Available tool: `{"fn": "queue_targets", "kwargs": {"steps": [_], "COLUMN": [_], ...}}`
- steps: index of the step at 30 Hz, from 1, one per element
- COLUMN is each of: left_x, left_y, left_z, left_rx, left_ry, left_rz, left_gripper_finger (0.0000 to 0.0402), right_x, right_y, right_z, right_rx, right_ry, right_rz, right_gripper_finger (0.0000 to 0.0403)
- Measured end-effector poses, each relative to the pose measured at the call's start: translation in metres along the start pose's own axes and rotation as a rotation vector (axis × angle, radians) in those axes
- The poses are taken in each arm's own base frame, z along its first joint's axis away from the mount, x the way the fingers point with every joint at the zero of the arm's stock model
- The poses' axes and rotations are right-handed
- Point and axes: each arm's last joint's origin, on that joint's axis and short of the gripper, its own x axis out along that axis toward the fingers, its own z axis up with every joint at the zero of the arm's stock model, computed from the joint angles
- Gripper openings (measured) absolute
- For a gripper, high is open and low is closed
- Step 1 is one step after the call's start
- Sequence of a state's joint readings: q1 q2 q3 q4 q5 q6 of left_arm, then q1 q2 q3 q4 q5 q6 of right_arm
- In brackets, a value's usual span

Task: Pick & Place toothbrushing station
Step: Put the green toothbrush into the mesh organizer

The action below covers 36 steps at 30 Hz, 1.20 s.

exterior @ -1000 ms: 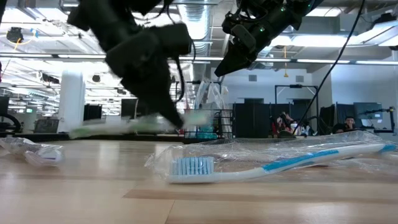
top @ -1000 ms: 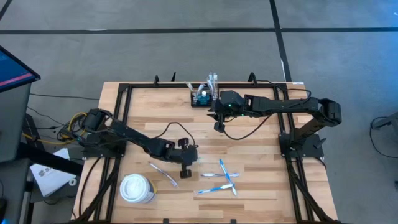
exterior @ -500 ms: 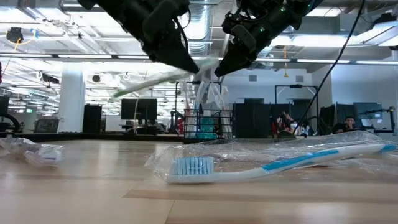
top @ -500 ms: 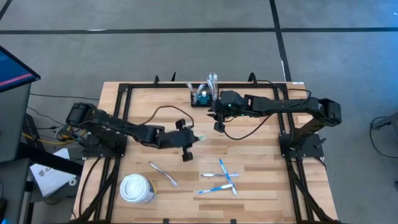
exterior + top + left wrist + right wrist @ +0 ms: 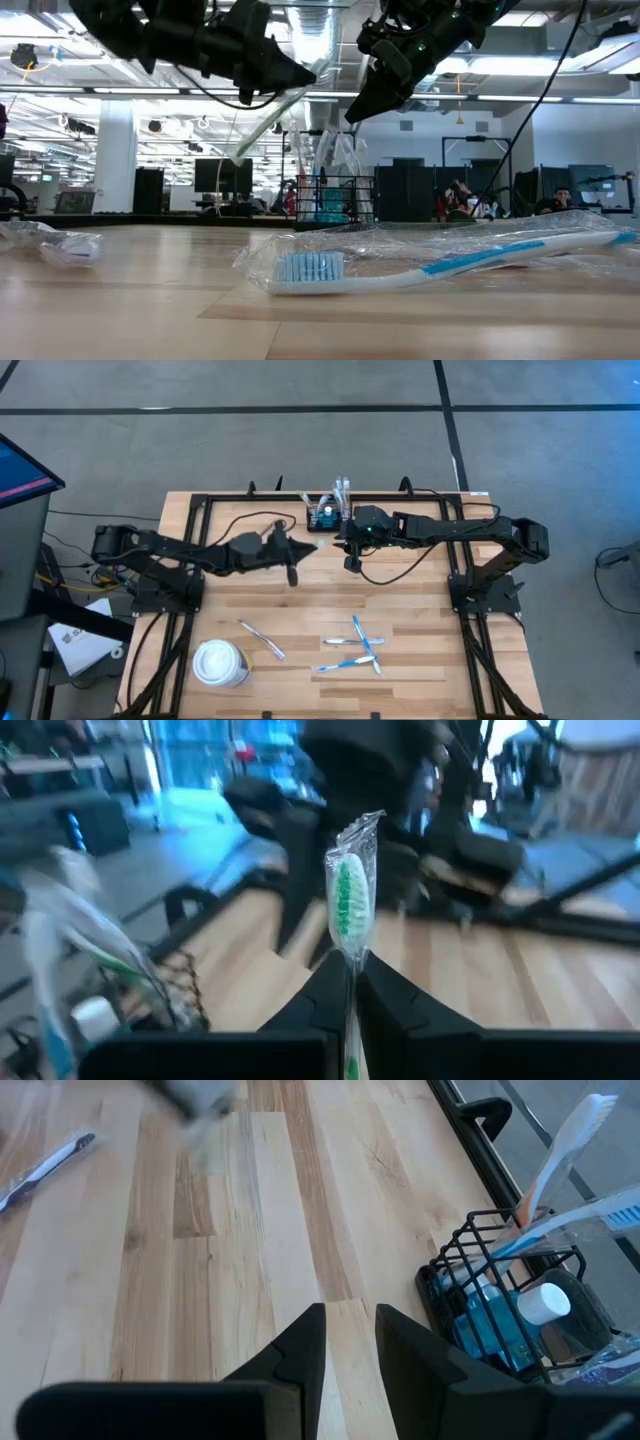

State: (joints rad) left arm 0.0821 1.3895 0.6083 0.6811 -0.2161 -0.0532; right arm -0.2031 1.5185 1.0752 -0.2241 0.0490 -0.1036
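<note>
Wooden bench planks carry the mesh station at twelve o'clock, against the far rail, already stocked with brushes and a blue bottle. The left claw hangs above the bench at about ten o'clock of centre, clamped tight on a wrapped green toothbrush that stands up between its fingers. The right claw waits just at four o'clock of the station, its fingers a narrow gap apart and holding nothing.

Risks, as I judge them: the slick wrapper could let the brush pivot or slip in the grip; the long brush could catch the mesh rim or the brushes already standing there; and the left arm's path runs close to the waiting right arm, so a clash is possible. Four more brushes lie towards six o'clock, and a white tub stands at about eight o'clock.
</note>
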Motion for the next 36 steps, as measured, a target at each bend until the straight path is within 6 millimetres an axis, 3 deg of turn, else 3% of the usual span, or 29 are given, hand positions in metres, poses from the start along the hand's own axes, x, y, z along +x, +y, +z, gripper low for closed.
{"fn": "queue_targets", "kwargs": {"steps": [19,31,36], "left_x": [-0.005,0.019,0.021], "left_y": [0.068,0.107,0.122], "left_z": [0.011,-0.025,-0.024], "left_rx": [0.020,0.011,-0.013], "left_ry": [-0.298,-0.405,-0.476], "left_rz": [0.087,0.175,0.209], "left_gripper_finger": [0.0005,0.0005,0.0005], "right_x": [0.000,0.000,0.000], "right_y": [0.000,0.000,0.000], "right_z": [0.000,0.000,0.000], "right_rx": [0.026,0.026,0.026], "right_ry": [-0.001,0.000,0.000], "right_rz": [0.000,0.000,0.000], "right_gripper_finger": [0.0082,0.0082,0.0082]}}
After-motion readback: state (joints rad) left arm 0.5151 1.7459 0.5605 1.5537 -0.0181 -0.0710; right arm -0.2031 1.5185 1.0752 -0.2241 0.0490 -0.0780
